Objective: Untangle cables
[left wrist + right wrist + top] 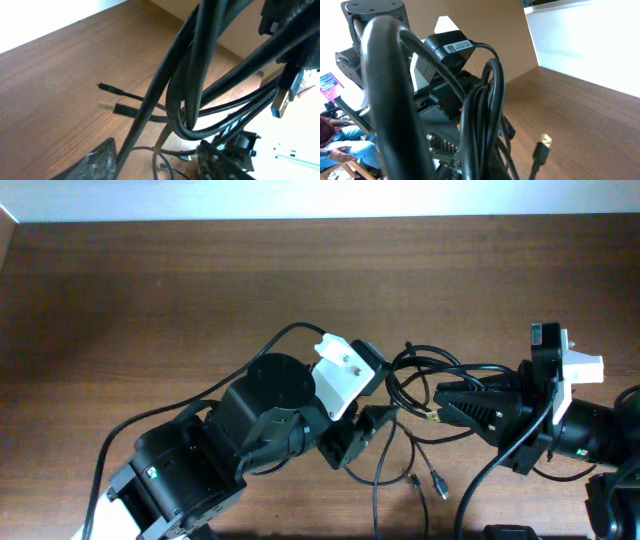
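Over the near middle of the wooden desk [150,290], the bulky left arm [260,415] and the right arm [560,420] face each other closely. That closeness is the largest hazard: a pull on a slanted line could swing one wrist into the other. Between them the cables [425,375] hang as a knot of black loops lifted off the wood, with strands trailing toward the front edge. The left tool [372,420] and the right tool [442,402] each sit at the edge of that knot, but cords cover the fingers in both wrist views; the left is partly open and the right is shut. If both grip the same loop, drawing apart would likely cinch the tangle tighter rather than free it. Smaller still, the gold-tongued USB plug [282,102] dangling beside the loops could snag as a strand slides through. The small plugs [440,488] lying on the desk may also drag and catch.
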Controlling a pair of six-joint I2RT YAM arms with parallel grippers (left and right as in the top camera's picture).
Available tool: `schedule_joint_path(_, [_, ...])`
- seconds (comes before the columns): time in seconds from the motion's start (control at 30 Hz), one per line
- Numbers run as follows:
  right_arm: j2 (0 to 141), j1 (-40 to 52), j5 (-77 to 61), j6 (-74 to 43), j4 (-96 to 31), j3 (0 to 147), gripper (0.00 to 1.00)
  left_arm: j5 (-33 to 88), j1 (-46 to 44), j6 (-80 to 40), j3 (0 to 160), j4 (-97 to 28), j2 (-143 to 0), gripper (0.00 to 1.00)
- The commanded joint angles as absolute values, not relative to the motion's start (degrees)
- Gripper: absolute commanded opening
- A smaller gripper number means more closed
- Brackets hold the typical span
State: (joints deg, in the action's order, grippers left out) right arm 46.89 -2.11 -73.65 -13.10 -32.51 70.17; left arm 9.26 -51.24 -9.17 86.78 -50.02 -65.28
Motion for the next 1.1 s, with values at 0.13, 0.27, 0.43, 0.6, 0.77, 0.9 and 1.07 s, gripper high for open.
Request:
schedule_joint_path(0.13, [46.50,-2.26,-75.48,-13.21,-32.08,70.81,0.04,12.78,-51.24,-5.91,87.11,-49.23,-65.36,0.17])
schedule_joint_path(0.27, [46.50,-2.26,-75.46,-14.02,-32.08,70.81,0.05,14.44,-51.24,-5.91,87.11,-46.87,-65.36,0.12])
schedule_joint_path(0.43, [46.50,-2.26,-75.46,-14.04,-32.08,70.78,0.08,16.16,-51.24,-5.91,87.11,-45.80,-65.47,0.10])
schedule_joint_path(0.6, [46.50,-2.26,-75.24,-14.02,-32.08,70.78,0.18,20.23,-51.24,-5.91,87.11,-44.05,-66.15,0.12])
schedule_joint_path(0.77, [46.50,-2.26,-74.78,-14.02,-32.10,70.78,0.19,24.34,-51.24,-5.91,87.11,-42.00,-66.17,0.13])
schedule_joint_path(0.9, [46.50,-2.26,-74.76,-14.00,-32.08,70.78,0.27,24.91,-51.24,-5.91,87.11,-41.56,-66.17,0.17])
schedule_joint_path(1.07, [46.50,-2.26,-74.35,-14.00,-32.10,70.78,0.13,24.88,-51.24,-5.91,87.11,-41.60,-66.17,0.22])
